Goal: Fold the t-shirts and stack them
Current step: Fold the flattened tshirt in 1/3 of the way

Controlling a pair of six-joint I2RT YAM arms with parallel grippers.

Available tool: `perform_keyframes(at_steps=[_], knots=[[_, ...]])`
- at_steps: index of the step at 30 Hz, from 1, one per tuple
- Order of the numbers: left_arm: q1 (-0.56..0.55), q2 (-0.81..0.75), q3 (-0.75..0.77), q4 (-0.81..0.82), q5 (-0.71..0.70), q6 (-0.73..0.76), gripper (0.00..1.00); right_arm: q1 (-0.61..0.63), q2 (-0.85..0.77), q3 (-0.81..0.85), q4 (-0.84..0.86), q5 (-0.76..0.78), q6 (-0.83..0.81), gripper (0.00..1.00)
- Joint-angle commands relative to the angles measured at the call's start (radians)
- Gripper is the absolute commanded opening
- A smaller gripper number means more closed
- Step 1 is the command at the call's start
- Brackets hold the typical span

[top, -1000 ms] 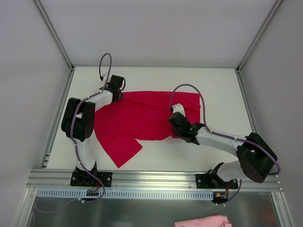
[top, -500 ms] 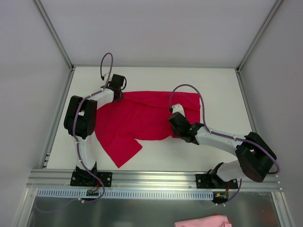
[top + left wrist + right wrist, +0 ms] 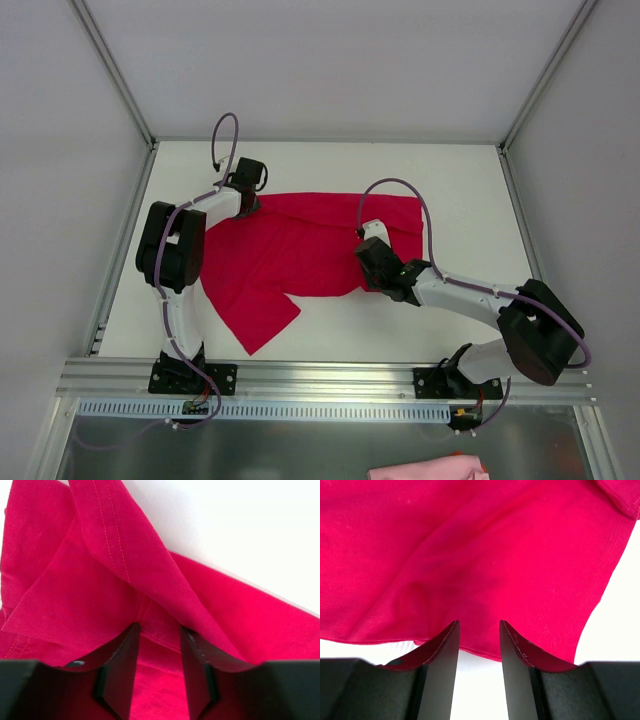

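One white flat table (image 3: 455, 190) is on view, walled on three sides by pale panels, with one ribbed aluminium rail (image 3: 320, 378) running along its near edge. One plain crimson-red soft cloth t-shirt (image 3: 290, 250) is counted on it. It lies spread across the middle of the table, opened out and not folded small, with one pointed flap reaching toward the near left. Two arms are mounted at the rail. The left arm (image 3: 172, 262) reaches out to the far-left corner of the t-shirt. The right arm (image 3: 470, 295) bends inward from the right and meets the garment at its near-right edge. The left gripper (image 3: 158, 630) sits low on the cloth with its two black fingers (image 3: 120, 672) standing apart by a narrow gap. Red fabric fills that gap, and a raised stitched fold runs up from it. The right gripper (image 3: 478, 625) likewise shows two fingers parted by a narrow gap, with the stitched hem of the t-shirt crossing that gap and white table showing below it. Neither pair of jaws is seen pressed together. One small pale pink cloth bundle (image 3: 425, 468) lies below the rail at the bottom edge of the overhead view, well apart from the red garment and only partly in frame.
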Motion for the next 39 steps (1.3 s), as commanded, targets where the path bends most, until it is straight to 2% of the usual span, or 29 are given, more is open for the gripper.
perform_keyframes(at_steps=[1,3,4,6,7,16,26,39], knots=[[0.012,-0.014,0.006,-0.019,-0.031,-0.016,0.37,0.006,-0.005,0.03,0.025,0.007,-0.003,0.41],[0.012,-0.003,0.023,-0.032,-0.034,-0.02,0.29,0.006,-0.005,0.032,0.023,0.007,-0.003,0.41],[0.013,0.0,0.035,-0.046,-0.034,-0.022,0.19,0.006,-0.007,0.032,0.023,0.006,-0.004,0.41],[0.012,0.005,0.035,-0.049,-0.032,-0.02,0.08,0.006,-0.007,0.03,0.025,0.007,-0.001,0.41],[0.012,0.003,0.032,-0.045,-0.031,-0.022,0.0,0.006,-0.007,0.03,0.026,0.004,-0.001,0.41],[-0.013,-0.06,-0.003,-0.028,-0.012,-0.028,0.0,0.006,0.011,0.04,0.037,-0.02,-0.003,0.41],[-0.108,-0.221,-0.028,-0.06,-0.032,-0.015,0.0,0.009,0.028,0.053,0.04,-0.053,-0.004,0.4],[-0.247,-0.279,-0.074,-0.166,-0.069,-0.078,0.0,0.018,0.033,0.076,0.025,-0.059,-0.007,0.4]])
